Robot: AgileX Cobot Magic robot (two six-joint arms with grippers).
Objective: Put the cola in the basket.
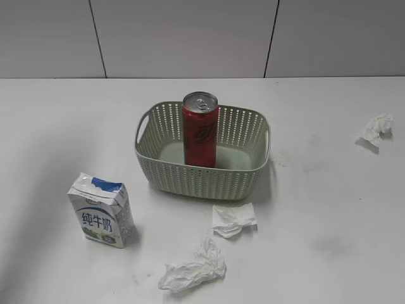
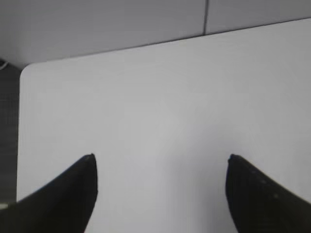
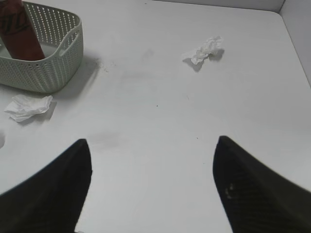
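The red cola can [image 1: 200, 130] stands upright inside the pale green basket [image 1: 190, 177] at the middle of the white table. In the right wrist view the basket [image 3: 48, 73] sits at the upper left with the cola [image 3: 19, 34] in it. My right gripper [image 3: 151, 145] is open and empty over bare table, well to the right of the basket. My left gripper [image 2: 161, 158] is open and empty over bare table near a far corner. Neither gripper shows in the exterior view.
A white-and-blue milk carton [image 1: 101, 210] stands at the front left. Crumpled tissues lie in front of the basket [image 1: 233, 220], nearer the front edge [image 1: 193, 268] and at the far right [image 1: 375, 130]. One tissue [image 3: 204, 50] lies ahead of my right gripper.
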